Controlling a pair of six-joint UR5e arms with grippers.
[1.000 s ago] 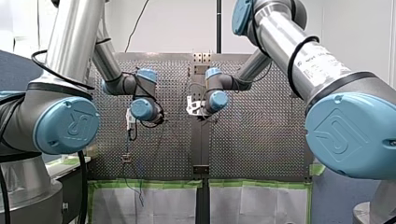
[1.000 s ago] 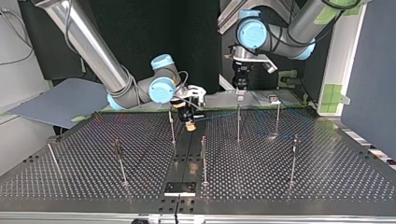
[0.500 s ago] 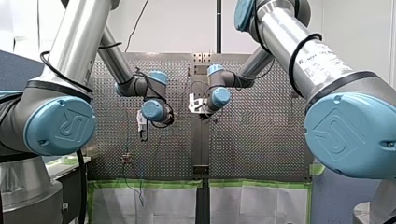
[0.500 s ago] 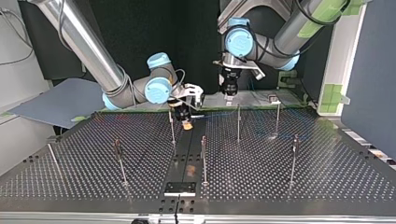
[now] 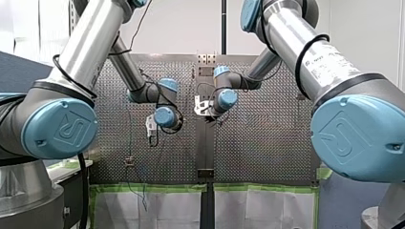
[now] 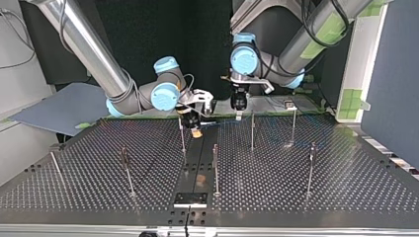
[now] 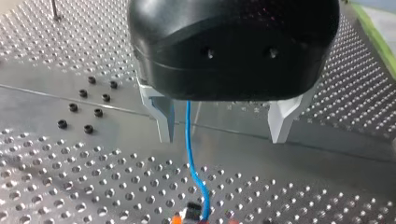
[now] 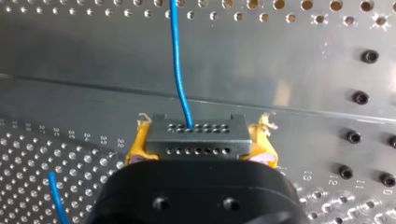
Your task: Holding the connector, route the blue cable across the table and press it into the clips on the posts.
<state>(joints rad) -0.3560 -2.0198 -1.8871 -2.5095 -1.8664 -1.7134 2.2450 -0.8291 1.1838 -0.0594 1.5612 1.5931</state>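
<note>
Found my right gripper (image 8: 200, 145) clenched on the grey connector (image 8: 196, 135) in the right wrist view, yellow pads (image 8: 135, 147) pressed to both its ends. Traced the blue cable (image 8: 176, 60) out of the connector's hole-studded face and straight ahead over a bare metal strip of the perforated table (image 8: 289, 60). Spotted a second short length of blue beside the gripper body, low over the holes.

Found my left gripper (image 7: 219, 135) released in the left wrist view — pale fingers (image 7: 161, 116) well apart, nothing pinched. Saw the cable hanging down between them, just beside one finger and well clear of the other; cannot tell whether touching that near finger. Followed it on to the connector and the orange-yellow pads ahead of the left gripper, over the table.

From the top view: placed the right gripper over the table's smooth middle strip on the arms' side, pointing down, just beside a thin upright post (image 6: 182, 136). Placed the left gripper to the view's right of it and higher, near a second post (image 6: 252, 131). Noted more posts standing well apart across the table. Made out a faint blue line leading from the right gripper toward the view's right, past the second post; cannot tell whether caught on it.

From the front view: saw both wrists close together near the table's centre, left gripper at the view's left of the right — neither touching the other
</note>
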